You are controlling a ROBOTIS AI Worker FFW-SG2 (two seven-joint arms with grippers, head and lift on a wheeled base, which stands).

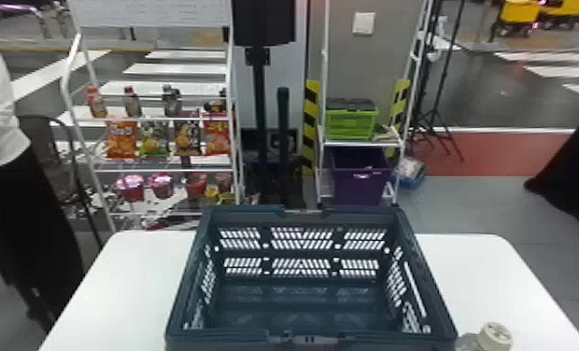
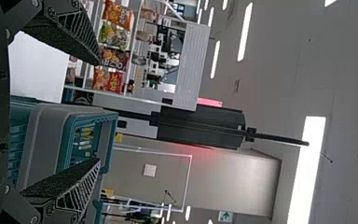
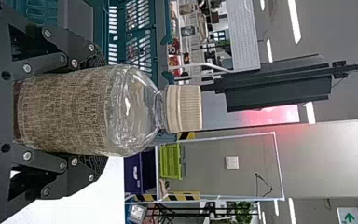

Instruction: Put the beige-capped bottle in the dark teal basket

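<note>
Gripper, right (image 3: 94, 112), in the right wrist view: its fingers are closed on the two sides of the beige-capped bottle (image 3: 135, 112), which stands upright, its ribbed cap (image 3: 184, 108) uppermost and its patterned label (image 3: 70, 112) between the fingers. The dark teal basket (image 3: 160, 28) lies beyond the bottle, and the white tabletop (image 3: 84, 196) shows below. Whether the bottle's base touches the tabletop cannot be told.

Left wrist view: the left gripper (image 2: 98, 112) is open, its two fingers well apart, with the basket farther off behind them. Snack bags (image 2: 114, 58) hang or stand on a rack (image 2: 191, 65) in the background.

Head view: the basket rests on the tabletop, its open top facing up. The bottle is outside it, near its front right corner, with the cap and clear shoulder visible at the bottom edge.
</note>
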